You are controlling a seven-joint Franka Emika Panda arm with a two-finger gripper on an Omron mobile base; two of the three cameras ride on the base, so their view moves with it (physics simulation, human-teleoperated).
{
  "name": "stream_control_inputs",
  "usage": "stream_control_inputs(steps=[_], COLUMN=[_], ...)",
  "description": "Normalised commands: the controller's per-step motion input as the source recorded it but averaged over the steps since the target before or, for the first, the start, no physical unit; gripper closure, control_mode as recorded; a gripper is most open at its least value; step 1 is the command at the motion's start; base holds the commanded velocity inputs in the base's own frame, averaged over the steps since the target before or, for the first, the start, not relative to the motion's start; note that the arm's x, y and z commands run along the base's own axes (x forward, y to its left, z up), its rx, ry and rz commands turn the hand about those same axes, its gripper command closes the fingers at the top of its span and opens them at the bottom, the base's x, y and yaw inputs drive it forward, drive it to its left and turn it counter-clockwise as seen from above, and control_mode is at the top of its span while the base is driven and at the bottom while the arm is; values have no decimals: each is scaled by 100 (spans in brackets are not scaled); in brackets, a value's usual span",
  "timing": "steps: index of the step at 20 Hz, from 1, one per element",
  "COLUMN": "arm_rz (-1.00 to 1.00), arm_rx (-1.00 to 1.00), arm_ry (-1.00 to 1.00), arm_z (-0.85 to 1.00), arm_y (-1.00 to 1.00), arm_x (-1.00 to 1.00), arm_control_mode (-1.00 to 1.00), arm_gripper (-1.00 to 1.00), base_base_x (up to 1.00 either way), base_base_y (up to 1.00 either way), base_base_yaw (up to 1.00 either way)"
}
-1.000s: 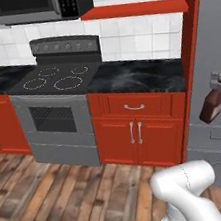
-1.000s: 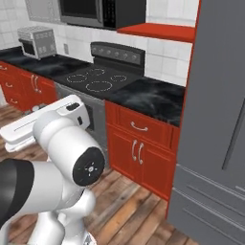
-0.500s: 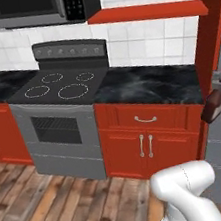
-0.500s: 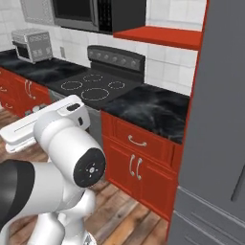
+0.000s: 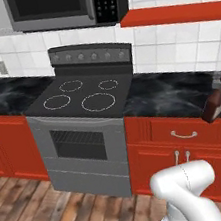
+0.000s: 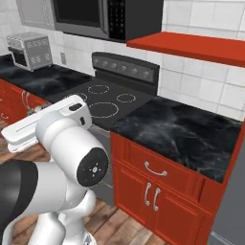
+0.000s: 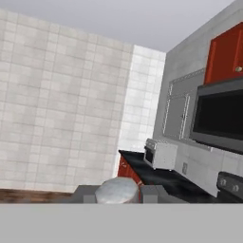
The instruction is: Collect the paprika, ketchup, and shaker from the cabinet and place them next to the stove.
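In the hand view my gripper [image 7: 117, 193] is shut on the shaker [image 7: 117, 188], a dark red-brown cylinder whose rounded light grey top sits between the two dark fingertips [image 7: 85, 195]. The stove [image 5: 80, 99], a black glass cooktop with white rings and a knob panel behind, stands at the middle of the left base view and left of centre in the right base view [image 6: 103, 101]. Black marble counter [image 5: 173, 95] lies to its right [image 6: 182, 134]. A dark red-brown shape [image 5: 215, 106] is cut by the right edge over that counter; it is the shaker.
A microwave [image 5: 65, 5] hangs over the stove, and a red wall unit's underside [image 6: 191, 48] hangs over the right counter. A toaster [image 6: 33, 48] stands on the left counter. Red base cabinets [image 6: 153, 191] and a wood floor lie below. My white arm [image 6: 52, 134] fills the near left.
The whole picture has shifted: the base has driven closer to the stove, which now sits larger and further right in the left base view. The dark shape at the right edge kept its place.
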Motion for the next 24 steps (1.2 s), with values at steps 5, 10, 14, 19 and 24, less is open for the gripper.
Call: stream_control_inputs(steps=[5,10,14,19,24], arm_rz=[0,0,0,0,0], arm_rx=[0,0,0,0,0], arm_ry=[0,0,0,0,0], arm_z=[0,0,0,0,0], arm_y=[0,0,0,0,0], arm_x=[0,0,0,0,0], arm_control_mode=[100,100,100,100,100], arm_gripper=[100,100,100,100,100], base_base_x=[83,79,84,80,92], base_base_y=[100,100,100,100,100], base_base_yaw=[-9,-11,-20,-26,-24])
